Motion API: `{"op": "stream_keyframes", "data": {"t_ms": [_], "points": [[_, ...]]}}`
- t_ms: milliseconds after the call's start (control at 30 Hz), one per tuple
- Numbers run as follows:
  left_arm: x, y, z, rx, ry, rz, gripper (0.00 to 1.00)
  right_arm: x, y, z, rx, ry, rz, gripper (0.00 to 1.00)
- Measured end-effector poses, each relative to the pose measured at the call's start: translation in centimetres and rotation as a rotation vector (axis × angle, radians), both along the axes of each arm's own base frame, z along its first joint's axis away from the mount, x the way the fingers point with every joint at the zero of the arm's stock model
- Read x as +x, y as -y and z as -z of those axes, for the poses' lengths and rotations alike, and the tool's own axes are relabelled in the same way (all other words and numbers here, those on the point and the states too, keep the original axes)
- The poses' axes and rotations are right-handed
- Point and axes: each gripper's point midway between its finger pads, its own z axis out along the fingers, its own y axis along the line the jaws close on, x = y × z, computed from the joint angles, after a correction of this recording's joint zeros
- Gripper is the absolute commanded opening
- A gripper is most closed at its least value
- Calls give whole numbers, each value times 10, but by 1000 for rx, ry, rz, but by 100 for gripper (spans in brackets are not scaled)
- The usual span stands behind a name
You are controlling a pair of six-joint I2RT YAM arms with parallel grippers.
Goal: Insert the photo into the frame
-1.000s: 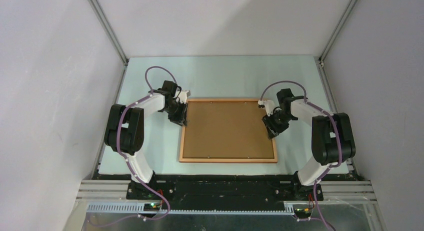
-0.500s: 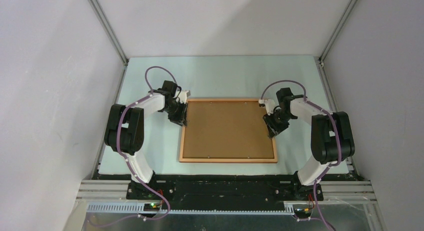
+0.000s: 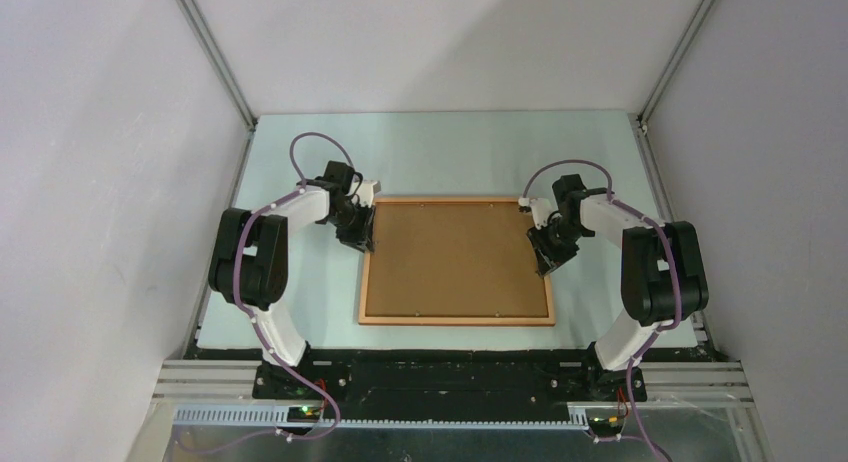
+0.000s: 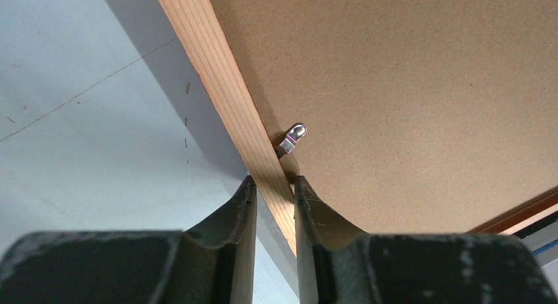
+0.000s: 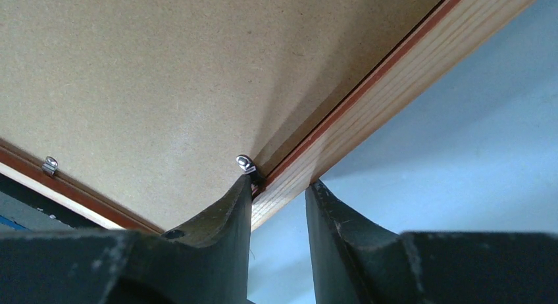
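The orange-brown wooden frame [image 3: 455, 322] lies back side up in the middle of the table, with the brown backing board [image 3: 455, 257] set inside it. The photo is hidden. My left gripper [image 3: 362, 244] is on the frame's left rail; in the left wrist view its fingers [image 4: 273, 182] are shut on the wooden rail [image 4: 224, 87], beside a small metal clip [image 4: 293, 136]. My right gripper [image 3: 546, 262] is on the right rail; in the right wrist view its fingers [image 5: 281, 184] are closed on the rail [image 5: 395, 67], and the inner finger touches a metal clip [image 5: 245, 163].
The pale green table top [image 3: 440, 152] sits inside white enclosure walls with metal corner posts [image 3: 215, 57]. Another metal clip [image 5: 49, 164] sits on the frame's near rail. The table's front edge and both arm bases lie just below the frame.
My right gripper has closed slightly further on the right rail. The left gripper and the frame have not visibly moved.
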Motion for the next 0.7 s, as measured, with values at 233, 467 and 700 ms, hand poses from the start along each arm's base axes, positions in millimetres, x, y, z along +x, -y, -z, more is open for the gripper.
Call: {"op": "stream_keyframes", "data": {"t_ms": [233,467,700], "points": [[0,0,0,-1,0,-1,22,1,0,0,11,0,8,47],[0,0,0,-4,0,0,23,11,1,-4,29,47,10,65],[0,0,0,-6,-1,-1,29,19,-2,-35,57,160,2,72]]}}
